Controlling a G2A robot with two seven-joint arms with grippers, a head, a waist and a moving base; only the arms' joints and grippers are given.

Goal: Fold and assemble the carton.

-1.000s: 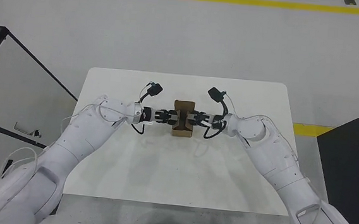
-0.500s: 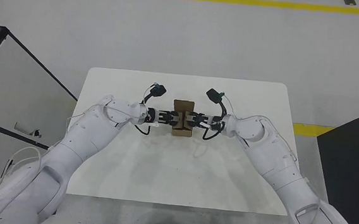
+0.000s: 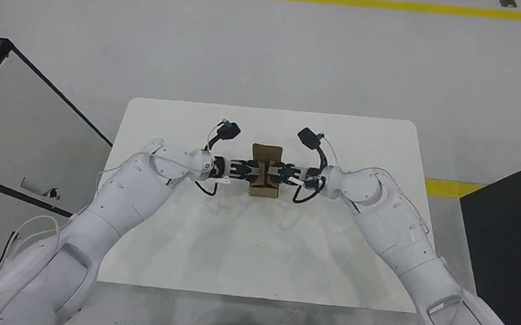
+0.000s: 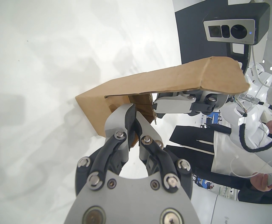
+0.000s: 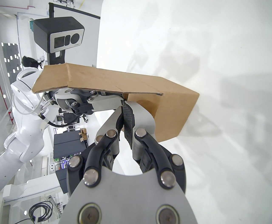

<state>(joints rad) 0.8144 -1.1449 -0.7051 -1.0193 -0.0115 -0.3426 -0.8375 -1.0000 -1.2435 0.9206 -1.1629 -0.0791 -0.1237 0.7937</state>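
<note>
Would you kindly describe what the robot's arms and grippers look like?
The left arm and right arm are rounded white shells. Each wrist carries a silver-faced black camera and a black cable. The left gripper and right gripper have a silver-grey plate with round screws, black linkage bars, and two silver fingers lined with black textured pads.

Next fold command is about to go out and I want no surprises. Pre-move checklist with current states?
1. Left gripper shut on carton edge: ok.
2. Right gripper pinching cardboard: cannot tell; it is shut against the carton.
3. Carton resting on table: ok.
4. End flap folded in: not ok, juts outward.
5. Grippers on opposite sides of carton: ok.
</note>
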